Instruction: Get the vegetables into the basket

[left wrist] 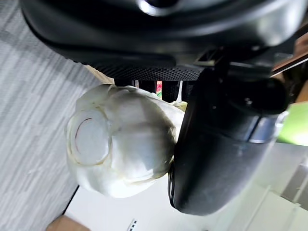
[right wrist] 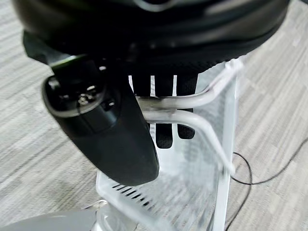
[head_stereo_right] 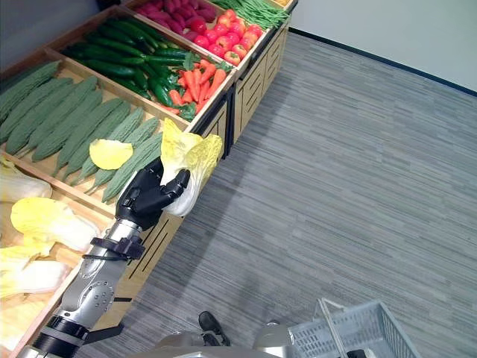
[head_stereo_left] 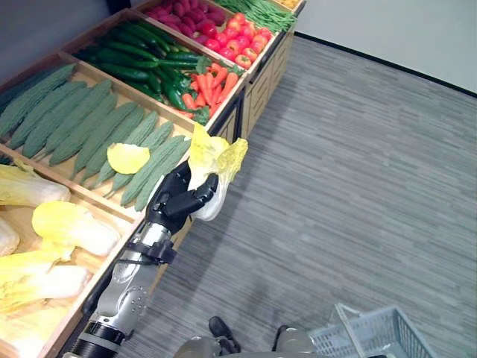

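Cabbage (head_stereo_left: pixel 211 165), pale yellow-green with a white stem end, sits in the left hand (head_stereo_left: pixel 177 200), whose dark fingers (left wrist: pixel 219 144) curl round its base. It is held out past the front edge of the wooden produce counter (head_stereo_left: pixel 246 89), above the grey floor (head_stereo_left: pixel 358 171). More cabbages (head_stereo_left: pixel 71 224) lie in the nearest bin, bitter gourds (head_stereo_left: pixel 89 123) in the next, then cucumbers (head_stereo_left: pixel 134 56), carrots (head_stereo_left: pixel 212 82) and tomatoes (head_stereo_left: pixel 246 41). The right hand (right wrist: pixel 108 130) is clenched round the handles of the basket (head_stereo_right: pixel 350 332), which hangs low at the robot's right.
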Controlling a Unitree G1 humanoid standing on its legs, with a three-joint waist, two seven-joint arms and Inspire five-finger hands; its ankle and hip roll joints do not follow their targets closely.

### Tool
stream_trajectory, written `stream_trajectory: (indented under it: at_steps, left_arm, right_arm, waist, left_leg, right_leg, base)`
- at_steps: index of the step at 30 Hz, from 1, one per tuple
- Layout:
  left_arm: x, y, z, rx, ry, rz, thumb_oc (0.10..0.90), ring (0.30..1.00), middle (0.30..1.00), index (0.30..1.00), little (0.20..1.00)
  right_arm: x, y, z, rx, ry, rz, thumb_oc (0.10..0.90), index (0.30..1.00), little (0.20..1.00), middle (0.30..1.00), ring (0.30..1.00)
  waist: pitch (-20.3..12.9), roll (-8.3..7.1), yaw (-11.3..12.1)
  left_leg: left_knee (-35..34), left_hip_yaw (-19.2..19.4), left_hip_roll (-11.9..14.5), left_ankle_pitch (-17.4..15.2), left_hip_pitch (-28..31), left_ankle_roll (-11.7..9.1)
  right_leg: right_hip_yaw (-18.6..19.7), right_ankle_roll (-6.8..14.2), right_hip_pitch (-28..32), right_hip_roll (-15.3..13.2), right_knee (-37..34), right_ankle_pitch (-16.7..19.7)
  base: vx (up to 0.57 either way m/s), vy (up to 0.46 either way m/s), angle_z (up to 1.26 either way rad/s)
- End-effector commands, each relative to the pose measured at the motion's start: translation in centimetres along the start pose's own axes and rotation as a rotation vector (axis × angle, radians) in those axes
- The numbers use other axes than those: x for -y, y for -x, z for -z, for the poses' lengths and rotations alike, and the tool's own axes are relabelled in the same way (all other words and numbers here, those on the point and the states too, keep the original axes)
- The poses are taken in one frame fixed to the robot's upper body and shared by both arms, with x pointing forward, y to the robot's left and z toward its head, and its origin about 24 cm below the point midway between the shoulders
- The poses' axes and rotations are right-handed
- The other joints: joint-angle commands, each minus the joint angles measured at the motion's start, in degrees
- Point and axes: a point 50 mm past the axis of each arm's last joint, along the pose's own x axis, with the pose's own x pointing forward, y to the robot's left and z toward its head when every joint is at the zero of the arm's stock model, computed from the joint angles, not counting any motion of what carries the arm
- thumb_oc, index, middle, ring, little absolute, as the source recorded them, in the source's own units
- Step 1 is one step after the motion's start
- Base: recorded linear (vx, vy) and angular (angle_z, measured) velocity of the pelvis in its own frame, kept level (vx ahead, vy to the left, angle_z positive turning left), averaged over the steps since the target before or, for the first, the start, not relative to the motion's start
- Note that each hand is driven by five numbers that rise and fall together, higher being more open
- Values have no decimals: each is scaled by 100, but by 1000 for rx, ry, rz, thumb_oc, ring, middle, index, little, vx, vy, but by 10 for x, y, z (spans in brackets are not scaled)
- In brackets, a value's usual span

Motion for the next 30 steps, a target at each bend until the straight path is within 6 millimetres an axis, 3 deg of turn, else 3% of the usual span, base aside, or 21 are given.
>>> stream_trajectory:
  at_steps: [1, 7, 15, 18, 19, 20, 21, 22, 23, 24, 25, 26, 27, 28, 30]
  left_arm:
    - [29, -16, -47, 252, -32, 172, 400, 300, 300, 300, 300]
    - [29, -15, -43, 217, -34, 190, 400, 300, 300, 300, 300]
    - [35, -20, -40, 203, -24, 226, 400, 300, 300, 300, 300]
    - [40, -24, -40, 207, -12, 244, 400, 300, 300, 300, 300]
    - [40, -24, -40, 208, -16, 249, 400, 300, 300, 300, 300]
    - [42, -24, -41, 216, -19, 256, 400, 300, 300, 300, 300]
    - [42, -24, -41, 216, -19, 256, 400, 300, 300, 300, 300]
    - [45, -25, -41, 224, -17, 254, 400, 300, 300, 300, 300]
    - [45, -25, -41, 225, -17, 254, 400, 300, 300, 300, 300]
    - [43, -25, -42, 230, -34, 243, 400, 300, 300, 300, 300]
    - [43, -26, -43, 237, -39, 246, 400, 300, 300, 300, 300]
    - [43, -26, -43, 237, -39, 246, 400, 300, 300, 300, 300]
    - [45, -26, -46, 255, -36, 249, 400, 300, 300, 300, 300]
    - [43, -26, -49, 260, -26, 247, 400, 300, 300, 300, 300]
    - [49, -29, -48, 251, -27, 288, 400, 300, 300, 300, 300]
  right_arm:
    - [35, -7, -22, 69, -14, 119, 400, 300, 300, 300, 300]
    - [42, -8, -33, 115, -17, 145, 400, 300, 300, 300, 300]
    - [44, -6, -28, 110, -32, 160, 400, 300, 300, 300, 300]
    - [46, -6, -24, 97, -51, 171, 400, 300, 300, 300, 300]
    - [48, -6, -25, 99, -48, 176, 400, 300, 300, 300, 300]
    - [52, -7, -27, 101, -32, 183, 400, 300, 300, 300, 300]
    - [52, -7, -27, 101, -33, 183, 400, 300, 300, 300, 300]
    - [58, -8, -33, 116, -12, 196, 400, 300, 300, 300, 300]
    - [58, -8, -34, 116, -13, 196, 400, 300, 300, 300, 300]
    - [63, -8, -38, 128, 3, 204, 400, 300, 300, 300, 300]
    - [70, -8, -37, 125, 26, 222, 400, 300, 300, 300, 300]
    - [70, -8, -37, 125, 26, 223, 400, 300, 300, 300, 300]
    - [73, -8, -36, 117, 41, 229, 400, 300, 300, 300, 300]
    - [75, -8, -33, 113, 40, 226, 400, 300, 300, 300, 300]
    - [73, -7, -23, 72, 57, 215, 400, 300, 300, 300, 300]
  waist:
    - [-80, -55, 74]
    - [11, -17, 27]
    - [-12, 76, -94]
    - [43, 45, -102]
    - [81, 22, -43]
    - [118, 32, 55]
    - [119, 34, 42]
    - [154, 42, 312]
    - [135, 42, 301]
    - [184, 26, 483]
    - [135, 63, 607]
    - [138, 61, 604]
    - [102, 157, 722]
    - [88, 209, 689]
    - [-38, 177, 582]
  left_leg:
    - [-38, 245, 817, 561, 57, -910]
    - [184, 216, 1078, 723, 5, -1092]
    - [210, 172, 1234, 901, 71, -1231]
    - [794, -45, 1498, 1040, -107, -1414]
    - [1050, -356, 1549, 1099, -188, -1477]
    - [1162, -918, 1441, 1118, -296, -1470]
    - [1174, -939, 1442, 1115, -308, -1474]
    - [970, -2254, 913, 1020, -632, -1207]
    - [959, -2262, 907, 1036, -654, -1201]
    - [644, -3216, 698, 817, -752, -1107]
    - [370, -4066, 676, 983, -927, -1119]
    - [359, -4068, 674, 985, -916, -1121]
    - [77, -4905, 523, 1139, -1016, -1167]
    - [-26, -4779, 525, 1100, -903, -1192]
    - [-30, -4288, 440, 903, -709, -1050]
  right_leg:
    - [118, -187, -154, 258, -273, 685]
    - [195, -311, -121, 443, -323, 577]
    - [365, -458, -144, 608, -277, 479]
    - [533, -604, -73, 741, -338, 421]
    - [663, -660, -48, 809, -359, 403]
    - [808, -687, -56, 861, -327, 378]
    - [793, -689, -56, 861, -319, 367]
    - [1110, -683, -137, 843, -342, 483]
    - [1100, -682, -157, 840, -346, 492]
    - [1496, -611, -157, 812, -288, 481]
    - [1846, -570, -229, 858, -270, 506]
    - [1843, -571, -225, 855, -262, 496]
    - [2212, -515, -228, 913, -262, 462]
    - [2381, -493, -186, 891, -220, 389]
    - [2525, -354, -182, 648, -167, 406]
  base:
    - [-33, -203, 7]
    - [-9, -181, -4]
    - [19, -122, -3]
    - [34, -187, 4]
    - [54, -128, -6]
    - [34, -69, -20]
    - [-38, 5, -48]
    - [-52, 20, -79]
    - [7, 43, -110]
    - [149, 81, -122]
    - [153, 78, -178]
    - [211, 151, -167]
    - [191, 198, -137]
    - [328, 419, -123]
    - [231, 373, -126]
